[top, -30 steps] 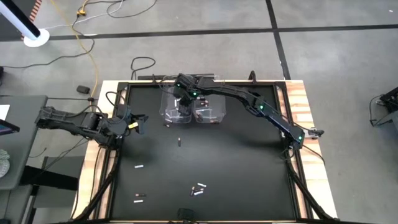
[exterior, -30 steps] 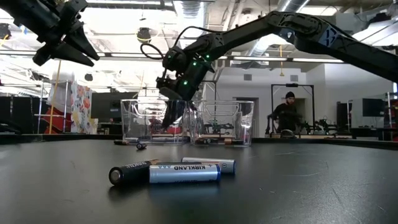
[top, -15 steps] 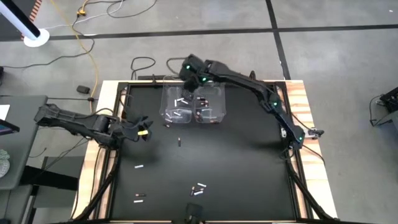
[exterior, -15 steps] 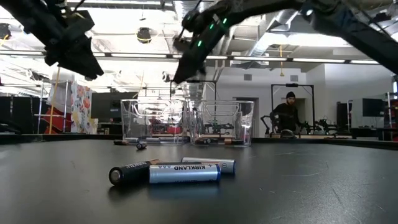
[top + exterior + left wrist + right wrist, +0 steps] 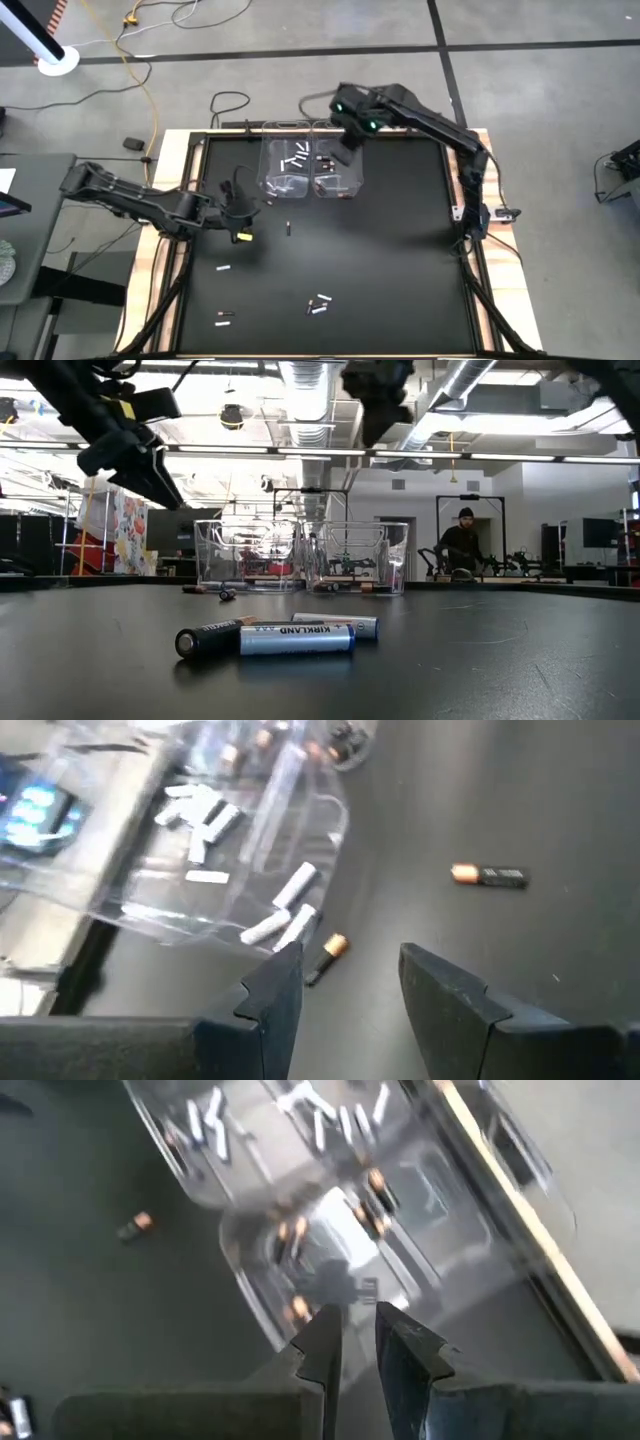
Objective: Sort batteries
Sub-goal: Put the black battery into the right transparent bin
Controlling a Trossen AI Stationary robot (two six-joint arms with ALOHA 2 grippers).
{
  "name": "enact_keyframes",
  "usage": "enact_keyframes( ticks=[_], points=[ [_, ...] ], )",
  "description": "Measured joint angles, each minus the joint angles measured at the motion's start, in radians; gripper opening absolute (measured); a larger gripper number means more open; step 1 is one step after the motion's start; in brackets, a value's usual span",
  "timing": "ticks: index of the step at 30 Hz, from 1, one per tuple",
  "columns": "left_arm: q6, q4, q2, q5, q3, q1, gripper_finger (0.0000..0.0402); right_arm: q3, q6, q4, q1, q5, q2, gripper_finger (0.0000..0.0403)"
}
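White batteries (image 5: pixel 294 161) — clear bins (image 5: pixel 283 186), black table (image 5: pixel 380 260), dark arms

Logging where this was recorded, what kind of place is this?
Probably a robotics lab or workshop: exposed ceiling ducts, a concrete floor with loose cables, and a person at a bench behind the black table.

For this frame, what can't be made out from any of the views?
- Brand and type of most loose batteries: too small in the high view; only one label reads in the low view.
- Battery count in the two clear bins: blurred in both wrist views.
- Right gripper in the low view: fingertips blurred against the ceiling.
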Motion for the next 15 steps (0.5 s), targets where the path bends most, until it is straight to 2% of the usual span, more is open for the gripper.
enact_keyframes(
  ticks=[3, 9, 12, 15],
  points=[
    [0.02, 0.005, 0.026, 0.05, 0.0, 0.0, 0.016, -0.213, 0.098, 0.069, 0.07, 0.045, -0.133, 0.0082],
    [0.076, 0.091, 0.091, 0.145, 0.0, 0.008, 0.016, -0.723, 0.361, 0.399, 0.219, 0.049, -0.426, 0.0082],
    [0.095, 0.114, 0.131, 0.193, 0.0, 0.035, 0.016, -0.922, 0.489, 0.529, 0.279, 0.049, -0.535, 0.0081],
    [0.081, 0.109, 0.176, 0.199, 0.0, 0.074, 0.016, -1.07, 0.586, 0.619, 0.319, 0.051, -0.609, 0.0081]
  ],
)
